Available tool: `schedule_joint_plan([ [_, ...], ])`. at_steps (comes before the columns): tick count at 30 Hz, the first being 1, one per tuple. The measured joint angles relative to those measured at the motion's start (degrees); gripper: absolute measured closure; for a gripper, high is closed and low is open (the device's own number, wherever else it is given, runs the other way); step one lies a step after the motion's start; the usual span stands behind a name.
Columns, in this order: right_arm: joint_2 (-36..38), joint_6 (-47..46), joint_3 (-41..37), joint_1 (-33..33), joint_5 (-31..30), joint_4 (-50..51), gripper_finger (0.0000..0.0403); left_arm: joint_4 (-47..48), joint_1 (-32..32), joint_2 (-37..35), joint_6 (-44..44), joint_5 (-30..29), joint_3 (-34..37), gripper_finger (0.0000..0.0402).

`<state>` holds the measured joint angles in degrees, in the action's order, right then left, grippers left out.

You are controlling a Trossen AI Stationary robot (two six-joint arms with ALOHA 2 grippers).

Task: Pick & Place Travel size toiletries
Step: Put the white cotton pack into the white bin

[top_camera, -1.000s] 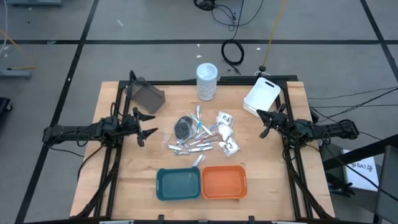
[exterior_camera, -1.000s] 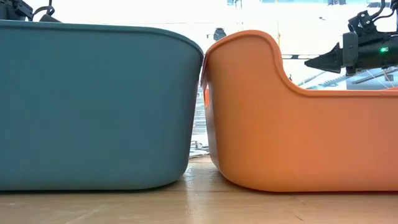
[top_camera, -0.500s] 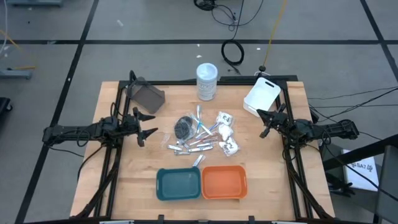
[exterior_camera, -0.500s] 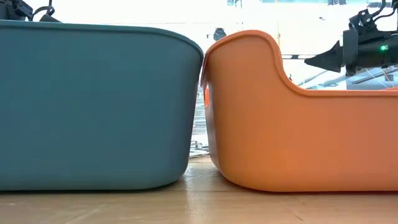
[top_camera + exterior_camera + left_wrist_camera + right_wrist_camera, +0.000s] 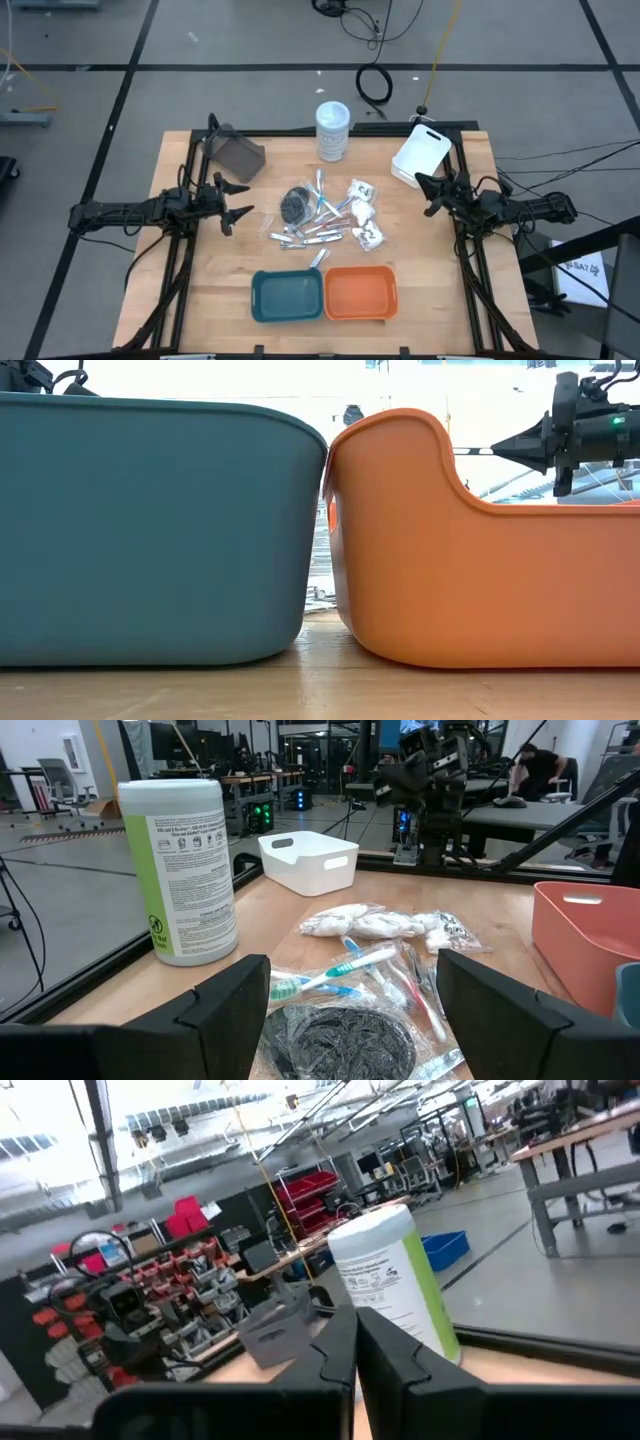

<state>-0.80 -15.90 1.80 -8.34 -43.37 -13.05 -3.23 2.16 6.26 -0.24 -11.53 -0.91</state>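
The travel size toiletries (image 5: 325,215) lie in a heap on the middle of the table: slim silver-white tubes, a dark round bundle (image 5: 295,203) and white packets with black print (image 5: 362,212). The left wrist view shows the dark bundle (image 5: 340,1040), wrapped toothbrushes (image 5: 345,968) and white packets (image 5: 380,923) close ahead. My left gripper (image 5: 240,203) (image 5: 350,975) is open, just left of the heap, pointing at it. My right gripper (image 5: 422,196) (image 5: 497,451) (image 5: 355,1342) is shut, hovering right of the heap above the table.
A teal tray (image 5: 287,295) (image 5: 150,530) and an orange tray (image 5: 360,292) (image 5: 480,580) stand side by side at the near edge. A tall white-lidded jar (image 5: 333,130) (image 5: 180,870) (image 5: 395,1280), a white bin (image 5: 420,155) and a grey box (image 5: 235,155) sit along the far edge.
My right gripper has risen slightly and turned about its wrist, still shut. The left arm and the heap have stayed still.
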Motion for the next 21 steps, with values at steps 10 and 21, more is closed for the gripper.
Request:
schedule_joint_plan([
  [10,-13.0,4.8,0.9,0.0,13.9,-26.3,0.0364,0.0,0.0,0.0,0.0,0.0,0.0,0.0121],
  [21,-53.3,18.0,32.3,3.3,16.7,2.7,0.0182,0.0,0.0,0.0,0.0,0.0,0.0,0.0121],
])
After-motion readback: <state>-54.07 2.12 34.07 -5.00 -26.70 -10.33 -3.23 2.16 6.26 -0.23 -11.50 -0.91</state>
